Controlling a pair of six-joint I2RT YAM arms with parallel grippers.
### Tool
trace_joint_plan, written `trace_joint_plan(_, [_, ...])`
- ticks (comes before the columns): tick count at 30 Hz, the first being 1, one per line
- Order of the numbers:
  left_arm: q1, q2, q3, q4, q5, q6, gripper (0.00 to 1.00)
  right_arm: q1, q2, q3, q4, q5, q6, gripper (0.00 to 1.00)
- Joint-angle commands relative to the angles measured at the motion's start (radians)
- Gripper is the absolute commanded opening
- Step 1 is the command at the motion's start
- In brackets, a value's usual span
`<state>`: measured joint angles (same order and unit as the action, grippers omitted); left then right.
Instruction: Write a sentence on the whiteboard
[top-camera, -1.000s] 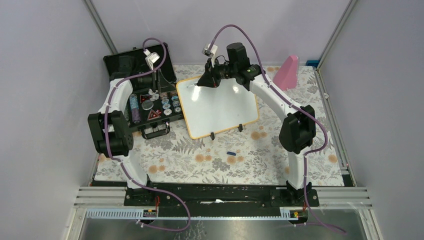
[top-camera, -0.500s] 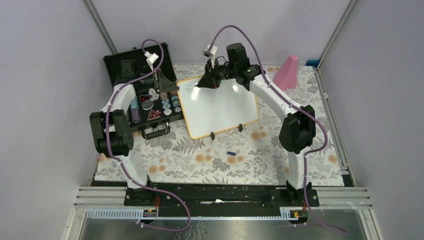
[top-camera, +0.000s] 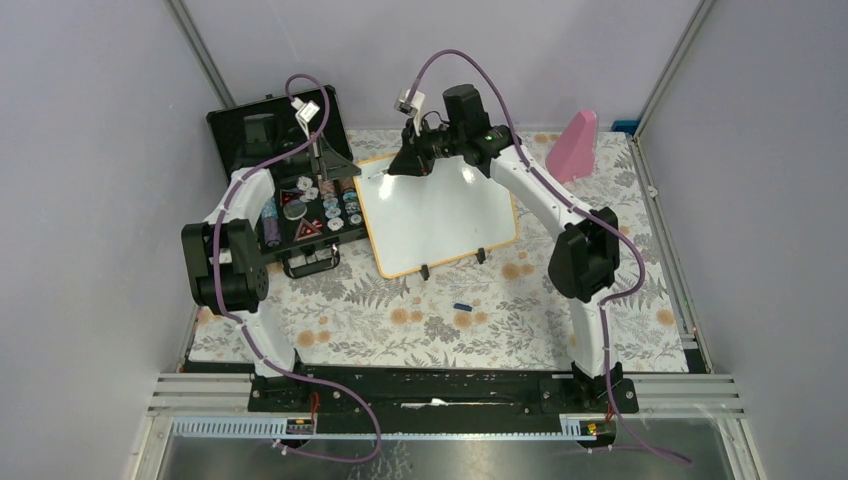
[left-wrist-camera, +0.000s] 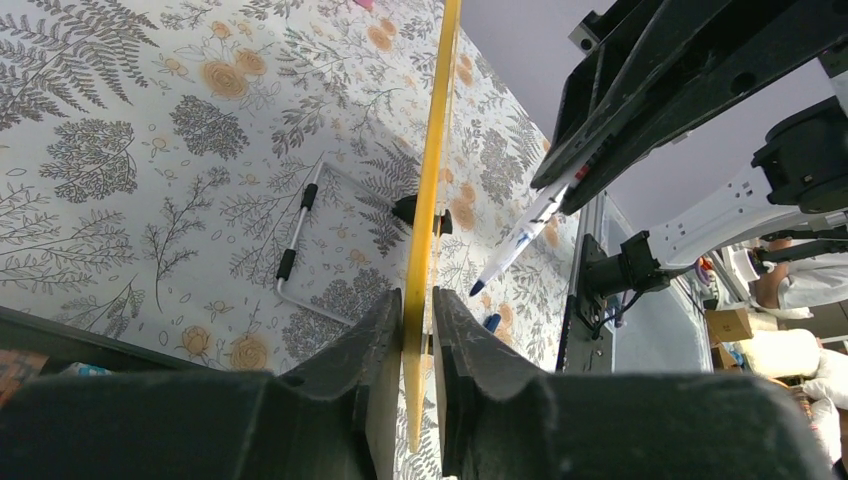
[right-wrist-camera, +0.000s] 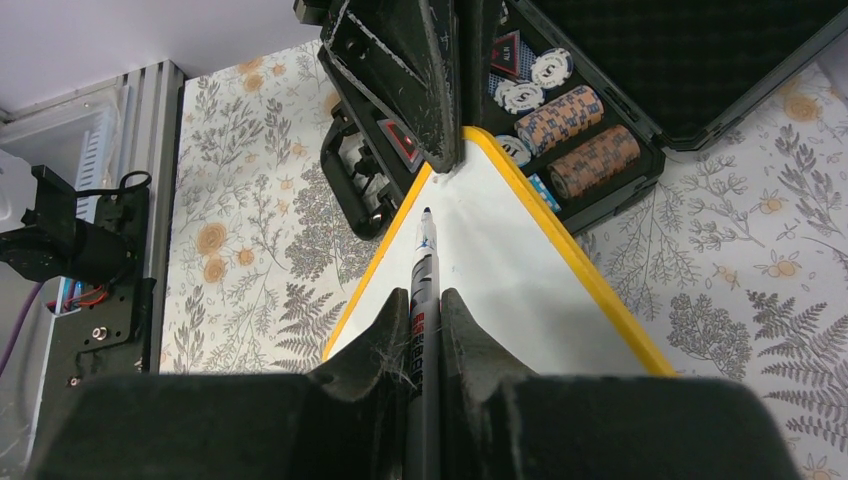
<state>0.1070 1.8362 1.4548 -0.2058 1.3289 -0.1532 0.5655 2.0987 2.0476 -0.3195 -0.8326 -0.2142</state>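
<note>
Cloth: grey fern and orange flower print, spread over the table under everything.
Whiteboard: mid-table, just right of the case. We read its long axis as running left to right, turned a little. Its two black feet sit on the near long edge and point toward the arm bases. The face is plain white with a thin orange-yellow rim and rounded corners. The left wrist view shows it edge-on.
Case: black, with the lid open. Stacks of poker chips stand in its slots, their markings too small for us to read.
Left gripper: clamped on the whiteboard's rim at the far left corner, one finger on each face.
Right gripper: closed around a marker.
Marker: long axis in line with the fingers, dark tip aimed at that same far left corner. We cannot tell whether the tip touches. The barrel carries red print, unreadable.
Cap: small, blue, on the cloth near the feet.
</note>
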Motion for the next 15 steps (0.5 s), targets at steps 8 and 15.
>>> trace_joint_plan(8, [-0.004, -0.003, -0.012, 0.102, 0.035, -0.046, 0.01, 0.017, 0.029, 0.071, -0.012, -0.044, -0.008, 0.00])
trace_joint_plan(15, [-0.004, -0.002, -0.015, 0.104, 0.029, -0.043, 0.00, 0.016, 0.049, 0.109, -0.012, -0.037, -0.001, 0.00])
